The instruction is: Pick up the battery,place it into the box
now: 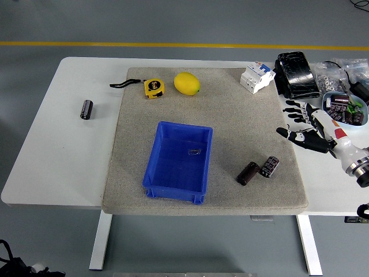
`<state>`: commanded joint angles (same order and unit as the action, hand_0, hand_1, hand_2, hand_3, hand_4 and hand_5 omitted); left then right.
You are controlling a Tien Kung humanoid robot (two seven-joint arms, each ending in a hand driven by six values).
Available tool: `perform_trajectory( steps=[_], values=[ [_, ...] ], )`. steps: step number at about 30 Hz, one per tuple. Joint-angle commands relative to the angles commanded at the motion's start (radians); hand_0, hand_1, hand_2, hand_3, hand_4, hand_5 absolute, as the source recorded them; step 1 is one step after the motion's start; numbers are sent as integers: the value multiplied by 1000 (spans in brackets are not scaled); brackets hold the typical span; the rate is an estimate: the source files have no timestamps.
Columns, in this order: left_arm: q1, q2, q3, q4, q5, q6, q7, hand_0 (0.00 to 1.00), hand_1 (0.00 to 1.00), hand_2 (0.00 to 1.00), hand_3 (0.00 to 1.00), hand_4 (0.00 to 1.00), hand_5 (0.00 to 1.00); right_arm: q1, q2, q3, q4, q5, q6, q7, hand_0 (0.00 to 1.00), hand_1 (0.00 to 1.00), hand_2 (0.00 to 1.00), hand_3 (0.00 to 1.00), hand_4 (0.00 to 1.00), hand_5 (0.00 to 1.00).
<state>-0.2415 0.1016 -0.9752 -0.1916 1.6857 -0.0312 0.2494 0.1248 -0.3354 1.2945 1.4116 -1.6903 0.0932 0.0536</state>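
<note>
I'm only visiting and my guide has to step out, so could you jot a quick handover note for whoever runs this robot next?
Right hand: open, fingers spread, holding nothing, at the mat's right edge. Left hand: out of view.
Blue box: on the grey mat; no battery visible inside.
Batteries: two side by side on the mat right of the box, a third on the bare table, far left.
Done: nothing placed yet.
Left: pick up a battery, probably one of the nearer pair, and put it in the box.

We see right hand fingers spread, above mat's right edge | two batteries lying beside blue box | third battery on table, left.
</note>
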Motion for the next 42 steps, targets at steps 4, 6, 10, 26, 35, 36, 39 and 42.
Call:
perform_trajectory(
  steps=[4, 6, 10, 26, 35, 36, 39, 42],
  values=[
    [-2, 1, 1, -1, 2, -2, 1, 558, 516, 614, 604, 589, 657, -5, -1, -14, 3, -124, 31, -35, 727, 717, 744, 830, 998, 498],
    [-4, 2, 2, -1, 5, -3, 1, 558, 516, 614, 604, 589, 657, -13, -3, -18, 14, -208, 43, -45, 727, 717, 744, 830, 998, 498],
    [-3, 3, -1, -2, 9, -4, 2, 557, 517, 613, 604, 589, 657, -27, -16, -28, 56, -370, 66, -50, 601, 667, 709, 821, 998, 555],
    [-9, 9, -1, -6, 26, -11, 3, 555, 515, 610, 605, 590, 656, 46, -27, -153, -2, -382, 45, -124, 547, 597, 634, 774, 998, 555],
    [-13, 6, 11, -6, 10, -7, 1, 551, 516, 609, 604, 592, 654, 72, -35, -190, -23, -408, 16, -138, 433, 495, 525, 677, 998, 563],
    [-13, 5, 12, -6, 8, -6, 1, 551, 516, 609, 604, 592, 654, 75, -36, -194, -25, -410, 13, -140, 433, 495, 525, 677, 998, 563],
    [-15, 3, 13, -5, 7, -6, 1, 551, 516, 609, 604, 592, 654, 82, -43, -208, -30, -411, 4, -147, 433, 495, 525, 677, 998, 563],
    [-17, 4, 17, -6, 3, -6, 0, 553, 516, 609, 604, 592, 654, 86, -47, -218, -34, -416, -1, -157, 417, 483, 508, 660, 998, 555]
  ],
)
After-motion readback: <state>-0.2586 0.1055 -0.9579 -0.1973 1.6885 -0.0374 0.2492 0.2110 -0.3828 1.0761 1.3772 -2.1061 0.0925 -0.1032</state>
